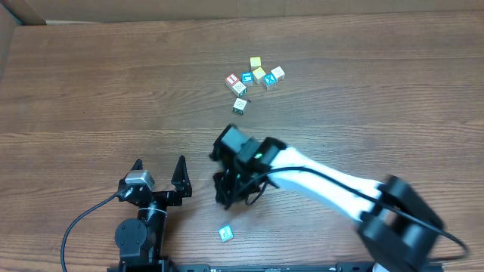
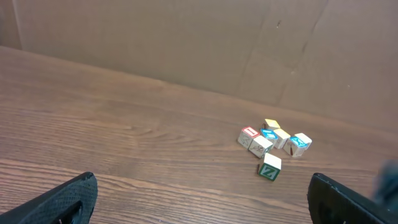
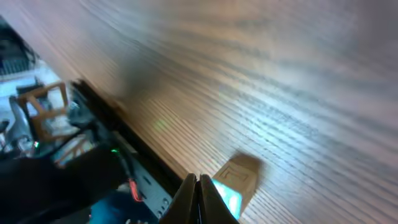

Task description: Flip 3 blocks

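Table: a brown wood-grain table (image 1: 91, 91) fills the overhead view.
Left gripper: the left gripper (image 1: 159, 162) sits at the lower left of the overhead view, jaws spread wide and grasping nothing; in its own wrist view (image 2: 202, 208) the two dark fingers (image 2: 62, 199) stand at the bottom corners with bare table between them.
Right gripper: the right gripper (image 1: 224, 198) is below the centre of the overhead view on a white arm (image 1: 325, 185) that comes in from the lower right; in its wrist view (image 3: 199, 196) the fingers are pressed together and hold nothing.
Lone block: a lone block (image 1: 225, 233) with a cyan face lies at the bottom centre, near the right gripper's tips; the wrist view shows it (image 3: 233, 183) just beyond them, and I cannot tell whether they touch.
Cluster of blocks: the cluster of blocks (image 1: 255, 75) lies above centre, well apart from both grippers.
Green-marked block: the green-marked block (image 1: 240, 106) sits just below the cluster, slightly apart (image 2: 270, 167).
Red-marked block: the red-marked block (image 1: 232, 79) is at the cluster's left edge (image 2: 249, 134).
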You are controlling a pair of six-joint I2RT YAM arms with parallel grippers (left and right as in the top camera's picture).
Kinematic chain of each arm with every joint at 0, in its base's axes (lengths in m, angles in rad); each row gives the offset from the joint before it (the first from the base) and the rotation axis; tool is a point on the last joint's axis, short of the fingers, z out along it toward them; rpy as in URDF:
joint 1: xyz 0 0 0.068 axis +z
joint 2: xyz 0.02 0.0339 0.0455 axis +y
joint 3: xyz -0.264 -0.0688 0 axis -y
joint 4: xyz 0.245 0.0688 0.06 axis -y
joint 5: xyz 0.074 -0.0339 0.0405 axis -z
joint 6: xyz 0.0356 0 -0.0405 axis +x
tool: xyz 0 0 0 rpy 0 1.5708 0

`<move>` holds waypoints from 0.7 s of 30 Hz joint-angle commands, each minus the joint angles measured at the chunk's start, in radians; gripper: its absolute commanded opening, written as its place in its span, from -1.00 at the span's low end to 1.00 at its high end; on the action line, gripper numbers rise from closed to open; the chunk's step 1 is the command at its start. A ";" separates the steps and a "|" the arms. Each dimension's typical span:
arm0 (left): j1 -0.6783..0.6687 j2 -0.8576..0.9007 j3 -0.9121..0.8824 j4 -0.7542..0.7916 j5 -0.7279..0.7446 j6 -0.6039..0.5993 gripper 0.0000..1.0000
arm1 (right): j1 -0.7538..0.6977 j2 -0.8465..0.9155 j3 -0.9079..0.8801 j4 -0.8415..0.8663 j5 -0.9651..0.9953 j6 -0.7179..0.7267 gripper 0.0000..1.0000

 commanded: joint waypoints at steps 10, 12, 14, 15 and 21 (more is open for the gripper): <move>-0.006 -0.009 -0.004 -0.003 -0.003 0.019 1.00 | 0.000 -0.229 0.045 -0.119 0.171 -0.034 -0.92; -0.006 -0.009 -0.004 -0.003 -0.003 0.019 0.99 | 0.013 -0.228 0.030 -0.127 0.190 -0.056 -0.92; -0.006 -0.009 -0.004 -0.003 -0.003 0.019 1.00 | 0.029 -0.221 -0.001 -0.125 0.198 -0.079 -0.92; -0.006 -0.009 -0.004 -0.003 -0.003 0.019 0.99 | 0.040 -0.214 -0.026 -0.119 0.195 -0.079 -0.92; -0.006 -0.010 -0.004 -0.003 -0.003 0.019 1.00 | 0.098 -0.147 -0.124 -0.001 0.010 -0.078 -0.92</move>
